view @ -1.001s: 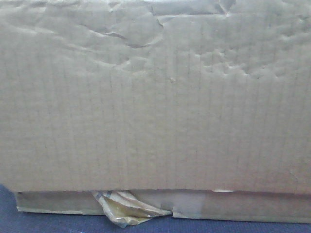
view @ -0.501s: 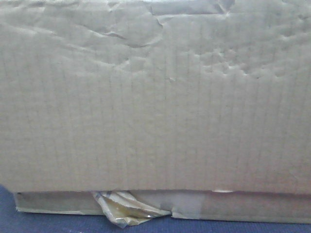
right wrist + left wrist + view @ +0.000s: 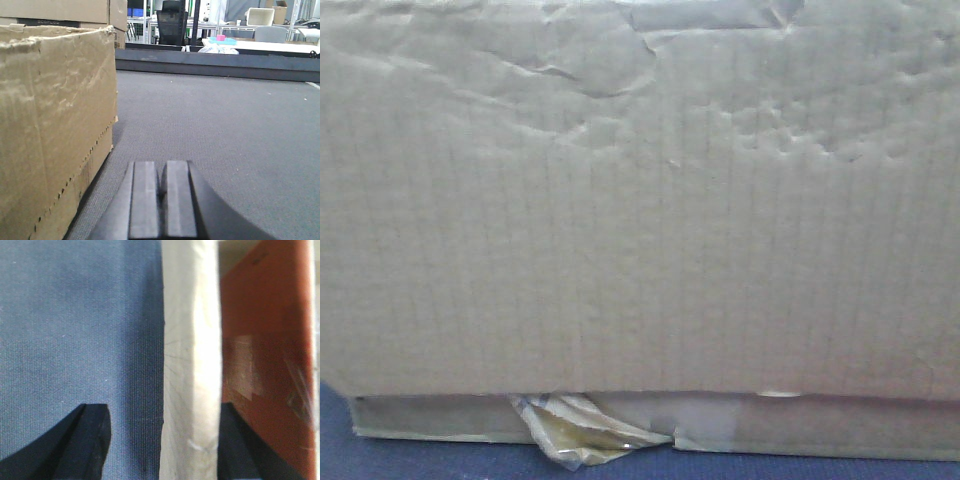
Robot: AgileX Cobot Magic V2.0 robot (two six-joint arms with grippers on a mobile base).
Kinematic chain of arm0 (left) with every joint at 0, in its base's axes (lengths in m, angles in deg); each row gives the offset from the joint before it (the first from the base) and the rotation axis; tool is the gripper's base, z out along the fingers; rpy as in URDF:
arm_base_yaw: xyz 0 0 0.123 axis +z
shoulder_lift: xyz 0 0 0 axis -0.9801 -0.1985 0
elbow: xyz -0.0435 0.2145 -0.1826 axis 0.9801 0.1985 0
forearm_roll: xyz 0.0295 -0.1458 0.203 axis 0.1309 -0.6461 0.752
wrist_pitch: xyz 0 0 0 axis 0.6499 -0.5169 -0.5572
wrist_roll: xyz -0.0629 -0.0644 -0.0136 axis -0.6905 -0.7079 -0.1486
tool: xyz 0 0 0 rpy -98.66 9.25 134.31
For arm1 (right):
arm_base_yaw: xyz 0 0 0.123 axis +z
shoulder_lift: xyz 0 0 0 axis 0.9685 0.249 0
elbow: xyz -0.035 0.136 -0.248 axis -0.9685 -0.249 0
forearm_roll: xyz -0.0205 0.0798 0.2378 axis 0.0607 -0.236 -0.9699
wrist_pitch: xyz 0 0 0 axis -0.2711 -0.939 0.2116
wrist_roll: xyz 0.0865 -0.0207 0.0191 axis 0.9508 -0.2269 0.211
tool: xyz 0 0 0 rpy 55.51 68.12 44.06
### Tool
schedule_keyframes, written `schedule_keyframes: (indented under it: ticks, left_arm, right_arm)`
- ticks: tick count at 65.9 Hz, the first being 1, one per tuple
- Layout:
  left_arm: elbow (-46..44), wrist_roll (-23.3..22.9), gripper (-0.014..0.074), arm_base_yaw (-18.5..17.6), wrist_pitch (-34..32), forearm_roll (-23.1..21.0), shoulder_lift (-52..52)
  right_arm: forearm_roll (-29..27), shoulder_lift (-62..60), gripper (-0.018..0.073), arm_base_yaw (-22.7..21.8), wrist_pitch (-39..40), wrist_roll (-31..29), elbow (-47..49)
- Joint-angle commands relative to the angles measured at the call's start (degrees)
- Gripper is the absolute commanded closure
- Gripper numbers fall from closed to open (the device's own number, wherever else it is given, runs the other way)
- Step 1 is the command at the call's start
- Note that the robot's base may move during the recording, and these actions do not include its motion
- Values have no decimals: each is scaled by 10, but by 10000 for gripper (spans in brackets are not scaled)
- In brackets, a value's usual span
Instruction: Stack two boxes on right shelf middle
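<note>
1. Grey, carpet-like tabletop (image 3: 225,125) fills most of the right wrist view and ends at a dark ledge (image 3: 215,62). Along the top edge beyond it I see a black chair (image 3: 171,22) and a white table (image 3: 260,46) with a small pink thing (image 3: 220,37) on it.
2. At the left of that view the near box (image 3: 50,125) stands on the tabletop. Its tan side is wrinkled, with a row of perforations near the lower corner.
3. The far box (image 3: 55,10) shows in the upper left corner, past the near one. I cannot tell whether the two touch.
4. My right gripper (image 3: 161,172) sits at bottom centre, low over the tabletop. Its fingers are pressed together with nothing between them. It is just right of the near box and apart from it.
5. In the front view the taped box (image 3: 640,220) covers nearly the whole frame, its face dented toward the top. A wad of yellowish tape (image 3: 585,432) hangs at its lower edge, left of centre, and a blue-grey strip of surface (image 3: 420,462) shows beneath.
6. In the left wrist view a pale box wall (image 3: 192,340) runs top to bottom through the middle. Blue cloth-like ground lies to its left and a reddish-brown face to its right.
7. My left gripper (image 3: 162,410) is spread wide at the bottom, one dark finger on each side of that wall. The left-of-frame finger (image 3: 82,450) stands clear of the wall, while the other sits right beside it, so the wall is straddled, not clamped.
8. I cannot tell which box that wall belongs to.
</note>
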Motion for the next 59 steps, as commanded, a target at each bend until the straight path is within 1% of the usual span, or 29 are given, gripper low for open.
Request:
schedule_keyframes:
  ticks: [1, 13, 26, 29, 35, 39, 42, 49, 54, 59]
  left_arm:
    - [1, 3, 281, 0, -2, -6, 3]
    - [2, 3, 281, 0, -2, -15, 3]
    - [2, 3, 281, -2, -2, -15, -11]
    - [2, 3, 281, -4, -2, -14, -14]
    - [2, 3, 281, -7, -2, -13, -21]
    - [2, 3, 281, -7, -2, -13, -21]
    - [2, 3, 281, -7, -2, -13, -21]
    - [2, 3, 281, -7, -2, -13, -21]
    - [2, 3, 281, -7, -2, -13, -21]
    - [2, 4, 281, -7, -2, -13, -19]
  right_arm:
    - [-3, -2, 721, -2, 12, -2, 0]
    - [-3, -2, 721, -2, 12, -2, 0]
    - [-3, -2, 721, -2, 12, -2, 0]
    - [-3, -2, 721, -2, 15, -2, 0]
    - [-7, -2, 721, -1, 56, 3, 0]
    - [-8, -2, 721, -1, 42, 11, 24]
    - [-13, -2, 721, -1, -1, 30, 63]
    - [-20, 29, 721, -1, -175, 107, 171]
    - [-21, 89, 721, 0, -302, 115, 250]
    - [-21, 158, 721, 0, -394, 115, 317]
